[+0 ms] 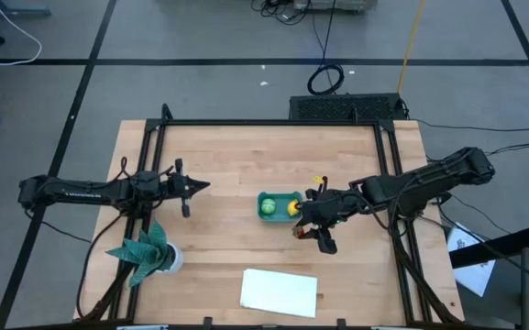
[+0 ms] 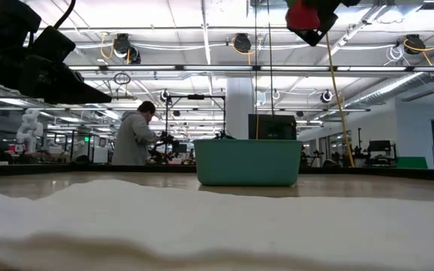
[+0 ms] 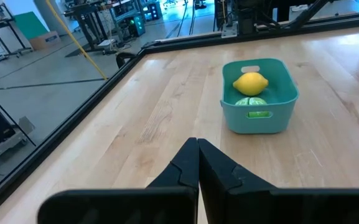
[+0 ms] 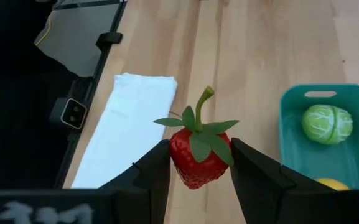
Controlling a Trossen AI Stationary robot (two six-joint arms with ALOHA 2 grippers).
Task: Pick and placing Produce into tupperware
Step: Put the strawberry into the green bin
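Note:
The teal tupperware (image 1: pixel 278 195) stands mid-table on its base and holds a green round piece (image 1: pixel 268 207) and a yellow lemon (image 1: pixel 292 207); both also show in the left wrist view, the lemon (image 3: pixel 250 83) behind the green piece (image 3: pixel 251 104). My right gripper (image 1: pixel 306 231) hovers just off the tupperware's near right corner, shut on a red strawberry (image 4: pixel 196 158) with a green leafy cap. In the low view the strawberry (image 2: pixel 301 15) hangs high above the tupperware (image 2: pixel 248 162). My left gripper (image 3: pixel 198 168) waits shut at the table's left, pointing toward the tupperware. My right gripper pinches the strawberry's red body by its two sides (image 4: pixel 174 155) between the two fingers (image 4: pixel 151 171). The fingers come slanting down from the table's right side. The strawberry is lifted clear of the table, its leafy cap and stem (image 4: pixel 203 102) pointing away from the gripper.
A white folded cloth (image 1: pixel 280 291) lies near the front edge. A teal leafy plant in a white pot (image 1: pixel 149 252) stands at the near left. Black frame rails (image 1: pixel 264 122) border the tabletop. A person (image 2: pixel 134 139) works in the room beyond.

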